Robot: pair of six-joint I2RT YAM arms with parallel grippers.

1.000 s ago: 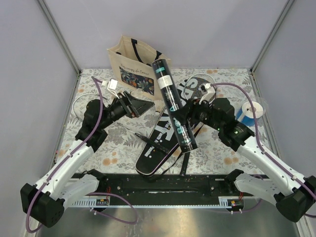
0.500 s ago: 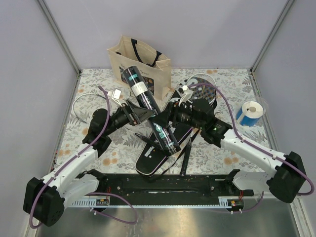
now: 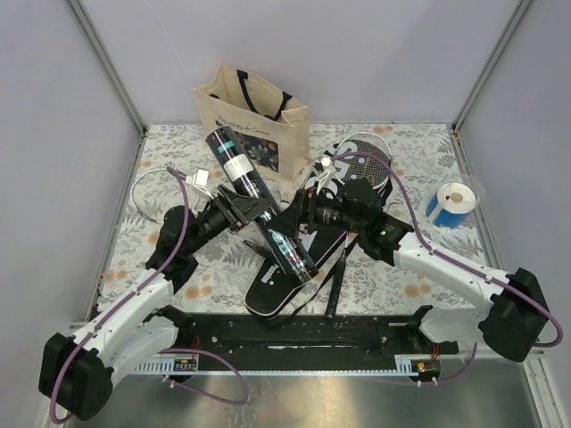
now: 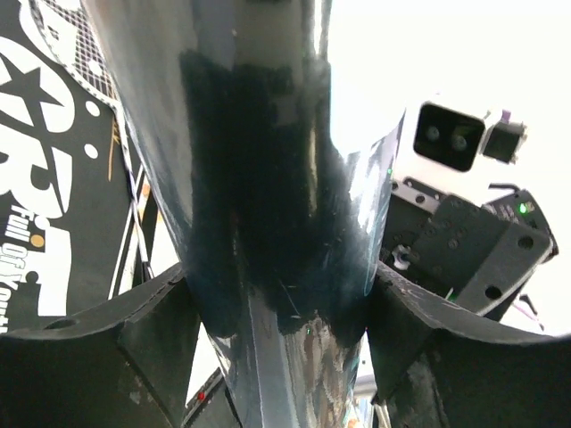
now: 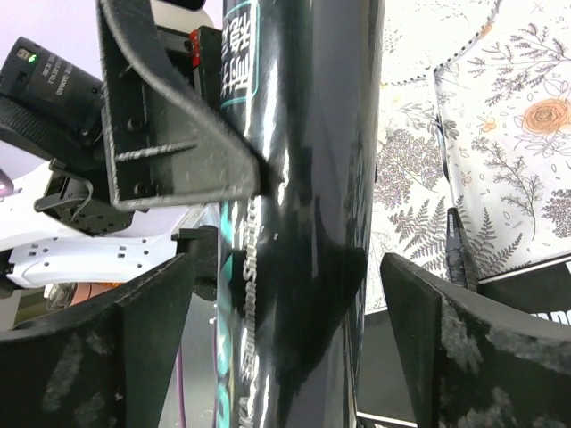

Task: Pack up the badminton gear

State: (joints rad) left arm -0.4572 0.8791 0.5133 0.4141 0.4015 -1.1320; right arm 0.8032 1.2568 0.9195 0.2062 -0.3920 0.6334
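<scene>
One black tube point(image 3: 236, 168), one cover point(image 3: 272, 290), one tote bag point(image 3: 268, 114), one roll point(image 3: 451, 205), two rackets point(image 3: 368, 162) (one mostly hidden).

Your left arm point(image 3: 134, 301) and right arm point(image 3: 446, 267) have white links and black joints, each trailed by a purple cable point(image 3: 185, 214). Your black fingers point(image 5: 134, 357) are scuffed grey at the edges.

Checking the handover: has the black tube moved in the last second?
Yes. The black tube swung its top end left, from the right edge of the tote bag to its left part.
</scene>
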